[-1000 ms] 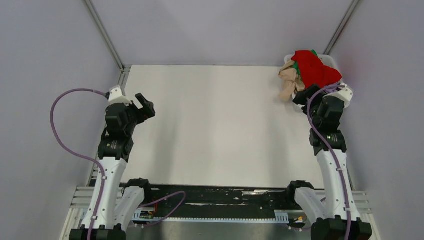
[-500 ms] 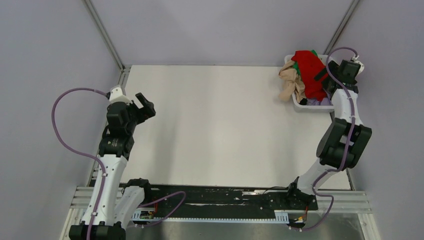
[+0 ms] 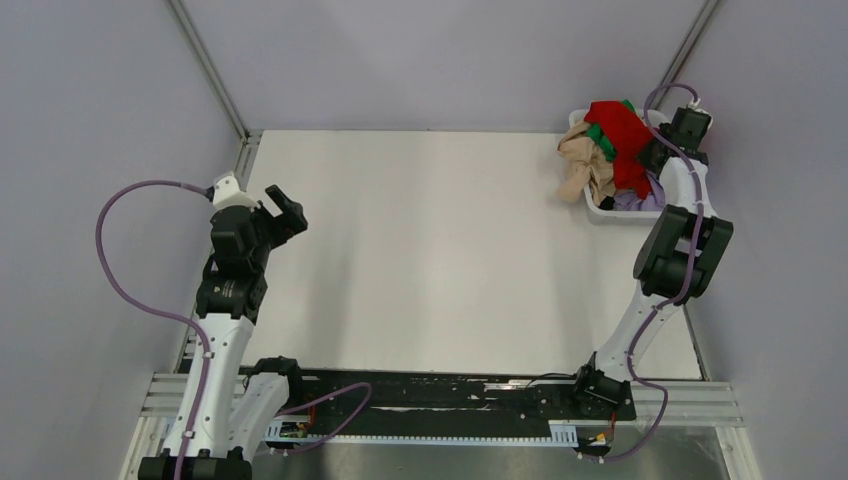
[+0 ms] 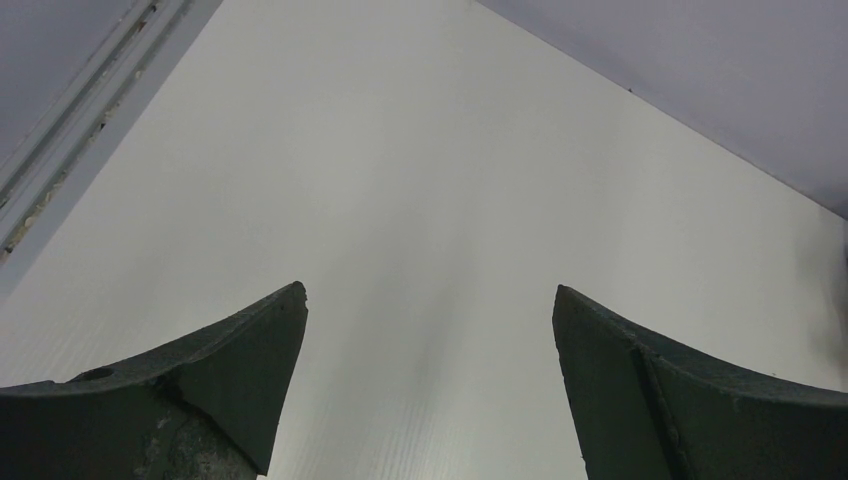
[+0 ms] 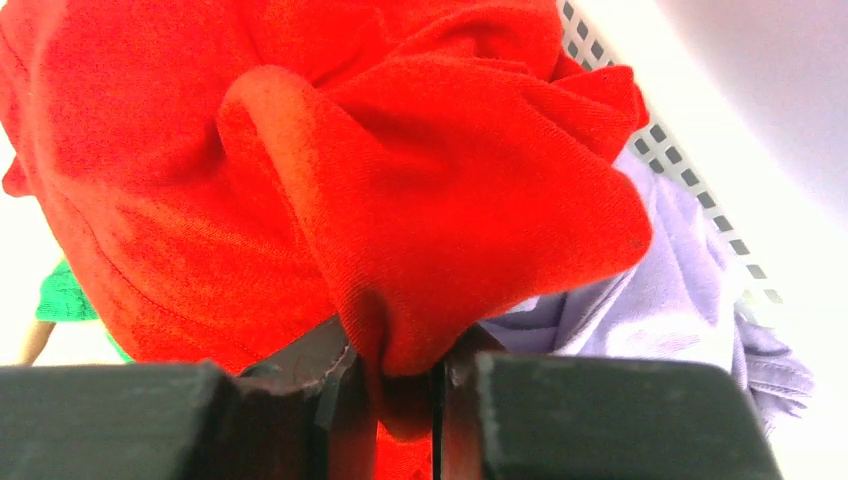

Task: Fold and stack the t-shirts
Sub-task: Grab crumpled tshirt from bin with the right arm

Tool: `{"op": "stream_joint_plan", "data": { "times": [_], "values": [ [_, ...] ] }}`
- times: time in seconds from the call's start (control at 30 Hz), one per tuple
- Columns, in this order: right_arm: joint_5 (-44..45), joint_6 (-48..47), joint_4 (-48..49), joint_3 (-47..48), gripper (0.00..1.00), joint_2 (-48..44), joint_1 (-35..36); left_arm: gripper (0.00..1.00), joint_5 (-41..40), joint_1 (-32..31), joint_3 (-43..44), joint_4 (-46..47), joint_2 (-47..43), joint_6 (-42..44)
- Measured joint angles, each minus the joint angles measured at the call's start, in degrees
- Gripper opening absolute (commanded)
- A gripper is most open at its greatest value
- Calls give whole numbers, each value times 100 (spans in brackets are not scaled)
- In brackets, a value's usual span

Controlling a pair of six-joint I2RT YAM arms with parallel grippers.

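Note:
The t-shirts lie crumpled in a white basket (image 3: 600, 211) at the table's far right corner. The red t-shirt (image 3: 620, 140) is on top, with the green one (image 3: 597, 134) under it. The beige one (image 3: 583, 166) hangs over the left rim, and the lavender one (image 3: 641, 201) sits at the near side. My right gripper (image 3: 651, 159) reaches in from the right. In the right wrist view this gripper (image 5: 400, 372) is shut on a fold of the red t-shirt (image 5: 430, 180), beside lavender cloth (image 5: 650, 300). My left gripper (image 3: 283, 210) hovers open over the table's left side, nothing between its fingers (image 4: 255, 350).
The basket's perforated wall (image 5: 690, 125) runs close behind the gripped cloth. Grey enclosure walls stand tight around the white table (image 3: 430, 250). The right arm's elbow (image 3: 683, 255) juts up near the right wall.
My right arm swung down and round to the basket's right side, and its jaws closed on a fold of the red t-shirt. The left arm barely shifted.

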Motion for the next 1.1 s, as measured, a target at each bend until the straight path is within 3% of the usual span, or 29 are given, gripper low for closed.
{"op": "stream_joint_plan", "data": {
  "times": [0.4,0.57,0.73,0.97,1.1],
  "values": [
    [203,-313,-125,46,16,-651,0,100,-7,0,0,2,-17,-85],
    [160,-507,-68,-59,1,-990,-2,100,-13,0,-9,4,-26,-103],
    [-160,-634,116,-988,0,-1333,0,100,-26,0,-9,2,-50,-101],
    [-4,-155,295,-2216,12,-1862,0,100,-15,0,-22,85,-72,-98],
    [168,-127,354,-2275,44,-2059,-2,100,-52,0,-22,81,-50,-76]
  ]
}}
